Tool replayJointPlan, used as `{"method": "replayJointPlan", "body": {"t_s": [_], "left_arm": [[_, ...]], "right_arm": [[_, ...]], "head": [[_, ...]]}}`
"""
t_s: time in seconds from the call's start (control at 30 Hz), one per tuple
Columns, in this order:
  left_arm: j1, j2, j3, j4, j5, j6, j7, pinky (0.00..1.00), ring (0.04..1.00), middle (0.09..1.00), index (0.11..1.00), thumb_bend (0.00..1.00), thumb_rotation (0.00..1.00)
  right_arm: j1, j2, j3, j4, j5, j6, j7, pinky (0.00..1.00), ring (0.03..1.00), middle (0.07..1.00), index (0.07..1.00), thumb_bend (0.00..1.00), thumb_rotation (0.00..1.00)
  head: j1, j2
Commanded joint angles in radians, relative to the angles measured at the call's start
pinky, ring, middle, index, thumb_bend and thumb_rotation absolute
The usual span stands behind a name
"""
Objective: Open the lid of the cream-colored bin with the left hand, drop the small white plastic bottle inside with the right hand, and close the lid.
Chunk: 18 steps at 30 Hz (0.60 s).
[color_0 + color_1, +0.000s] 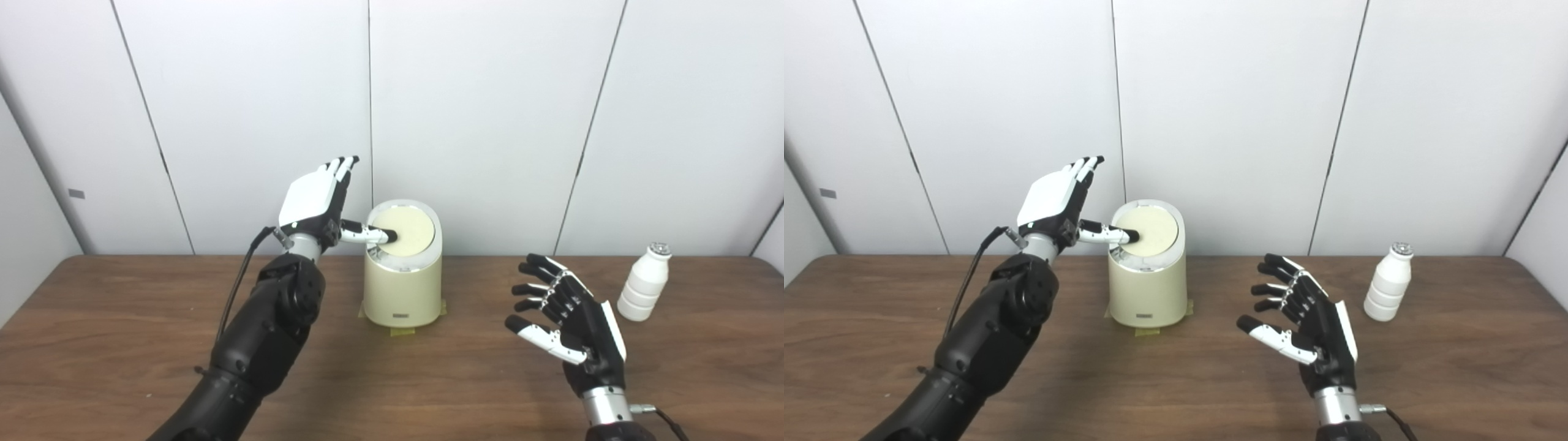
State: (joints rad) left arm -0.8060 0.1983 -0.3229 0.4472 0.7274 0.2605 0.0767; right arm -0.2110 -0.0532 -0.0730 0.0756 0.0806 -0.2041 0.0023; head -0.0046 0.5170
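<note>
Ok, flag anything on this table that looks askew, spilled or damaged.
Nothing stands out. The cream bin stands upright on tape tabs, the left hand's thumb on its lid. The white bottle stands upright, capped, on the table. The right hand is open and empty. No spills.

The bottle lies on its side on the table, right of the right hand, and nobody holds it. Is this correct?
Not quite. The bottle stands upright, cap on top, as the left eye view shows. The rest holds: it is on the table, to the right of the right hand, and no hand holds it.
</note>
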Motion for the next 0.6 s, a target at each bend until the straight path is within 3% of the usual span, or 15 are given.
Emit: {"method": "replayJointPlan", "body": {"t_s": [0.0,0.57], "left_arm": [[-0.063,0.015,0.004,-0.007,0.012,-0.004,0.013,0.87,1.000,1.000,1.000,0.82,0.22],[-0.038,-0.017,-0.032,-0.026,0.007,-0.002,-0.025,0.93,1.000,1.000,1.000,0.93,0.25]], "right_arm": [[-0.032,-0.006,-0.001,-0.032,0.004,-0.017,0.005,0.50,0.620,0.739,0.738,0.83,0.23],[-0.033,-0.004,0.002,-0.040,-0.004,-0.009,0.001,0.49,0.605,0.742,0.741,0.80,0.21]], "head": [[0.000,0.000],[-0.003,0.005]]}}
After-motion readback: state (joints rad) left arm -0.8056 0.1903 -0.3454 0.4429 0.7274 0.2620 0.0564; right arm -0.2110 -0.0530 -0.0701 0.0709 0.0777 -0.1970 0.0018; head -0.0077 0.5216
